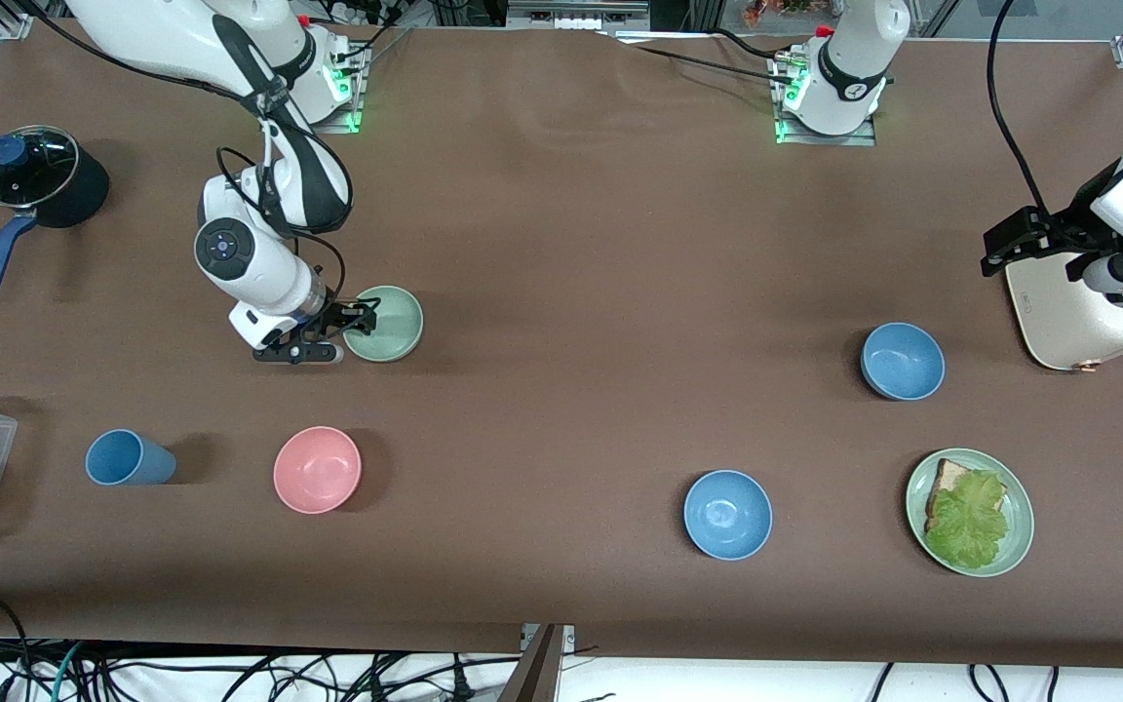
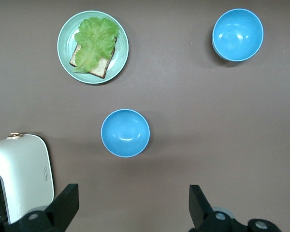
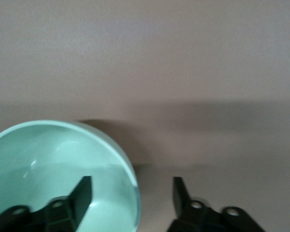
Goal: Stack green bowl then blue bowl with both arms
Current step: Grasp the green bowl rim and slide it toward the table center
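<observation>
Nearest the front camera sits one blue bowl (image 1: 727, 514), with a plate (image 1: 1018, 546) of bread and lettuce beside it toward the left arm's end.

Right gripper (image 1: 351, 330): down at the green bowl (image 1: 386, 323), one finger (image 3: 79, 193) inside the bowl and the other outside, so the jaws straddle the rim. A gap shows on both sides of the wall; no firm grip is evident yet.

Left gripper (image 2: 130, 205): jaws spread wide, holding nothing, waiting in the air over a white appliance (image 1: 1073, 317) at its own end, with a second blue bowl (image 1: 903, 361) near it.

A pink bowl (image 1: 317, 469) and a blue cup (image 1: 128, 458) lie nearer the camera than the green bowl.

Judgement: step in hand is the pick of the green bowl. Next move calls for pinching the rim firmly, then a level lift.
</observation>
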`<state>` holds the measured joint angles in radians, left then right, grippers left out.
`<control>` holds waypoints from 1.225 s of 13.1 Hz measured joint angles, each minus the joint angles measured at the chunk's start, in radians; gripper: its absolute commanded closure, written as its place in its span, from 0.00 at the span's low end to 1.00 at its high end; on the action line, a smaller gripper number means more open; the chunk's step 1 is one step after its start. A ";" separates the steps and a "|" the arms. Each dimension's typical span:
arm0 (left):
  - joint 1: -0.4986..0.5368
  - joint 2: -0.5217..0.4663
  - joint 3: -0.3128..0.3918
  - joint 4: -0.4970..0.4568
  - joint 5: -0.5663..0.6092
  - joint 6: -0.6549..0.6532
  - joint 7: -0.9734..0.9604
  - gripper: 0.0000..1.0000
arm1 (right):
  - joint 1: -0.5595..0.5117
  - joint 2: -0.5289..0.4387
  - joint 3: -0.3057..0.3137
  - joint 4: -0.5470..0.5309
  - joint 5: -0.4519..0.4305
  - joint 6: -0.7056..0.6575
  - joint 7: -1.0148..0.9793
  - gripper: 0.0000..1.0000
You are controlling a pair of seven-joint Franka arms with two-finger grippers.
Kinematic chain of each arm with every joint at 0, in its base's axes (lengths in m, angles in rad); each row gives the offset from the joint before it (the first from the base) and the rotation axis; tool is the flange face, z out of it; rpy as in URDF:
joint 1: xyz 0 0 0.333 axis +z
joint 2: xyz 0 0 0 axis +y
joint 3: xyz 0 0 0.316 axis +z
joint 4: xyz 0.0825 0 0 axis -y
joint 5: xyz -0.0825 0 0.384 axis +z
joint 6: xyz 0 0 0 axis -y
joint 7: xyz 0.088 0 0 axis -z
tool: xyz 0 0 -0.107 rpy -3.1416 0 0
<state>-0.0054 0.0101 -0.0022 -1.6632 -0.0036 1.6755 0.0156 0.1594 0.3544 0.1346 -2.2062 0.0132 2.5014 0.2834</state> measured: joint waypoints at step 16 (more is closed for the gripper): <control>0.001 0.000 0.001 0.001 0.000 0.000 0.000 0.00 | 0.372 0.372 0.098 0.630 -0.003 -0.058 0.621 1.00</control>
<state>-0.0049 0.0105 -0.0010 -1.6624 -0.0036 1.6754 0.0156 0.5317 0.7266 0.2324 -1.5762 0.0099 2.4435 0.9047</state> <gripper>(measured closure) 0.000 0.960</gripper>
